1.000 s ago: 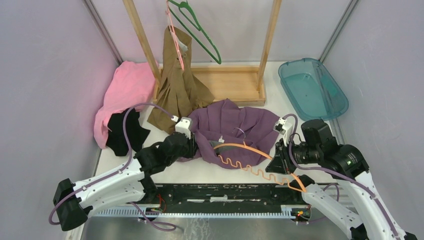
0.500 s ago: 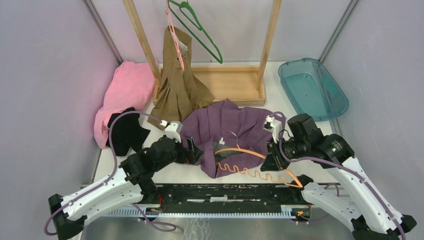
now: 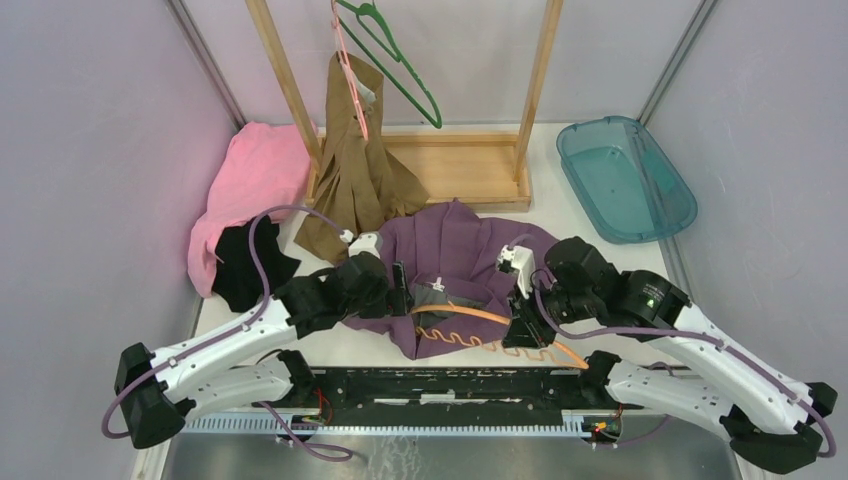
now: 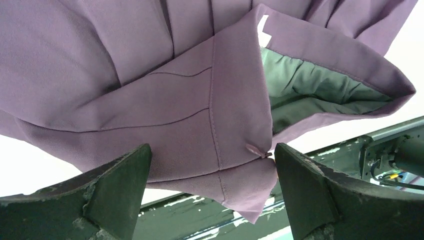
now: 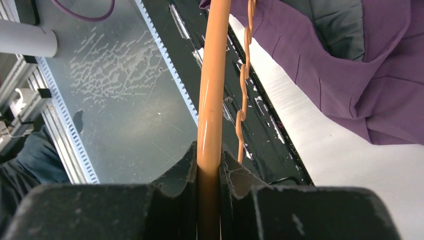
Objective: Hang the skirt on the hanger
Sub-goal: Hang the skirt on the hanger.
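Top external view, item by item as I read it from my station. Purple skirt [image 3: 455, 250]: lies crumpled on the worktop [image 3: 560, 200] at the middle of the near edge, just in front of the wooden rack [image 3: 450, 170], its waistband turned toward the arms and gaping to show grey lining. Orange hanger [image 3: 480, 318]: lies slantwise over the skirt's near part, wavy lower bar along the waistband side; whether its left tip sits inside the waistband I cannot tell. Left gripper [image 3: 400, 290]: jaws spread wide, one either side of the waistband corner, holding nothing. Right gripper [image 3: 525, 325]: clamped onto the hanger's straight bar, which runs between its fingers in the right wrist view. Brown garment [image 3: 355, 170]: hangs on a pink hanger [image 3: 350, 70] from the rack, lower folds on the worktop touching the skirt's far left side. Green hanger [image 3: 395, 65]: on the rack, bare. Pink cloth [image 3: 250, 185] and black cloth [image 3: 250, 265]: heaped along the left edge. Teal tray [image 3: 625, 175]: far right corner.
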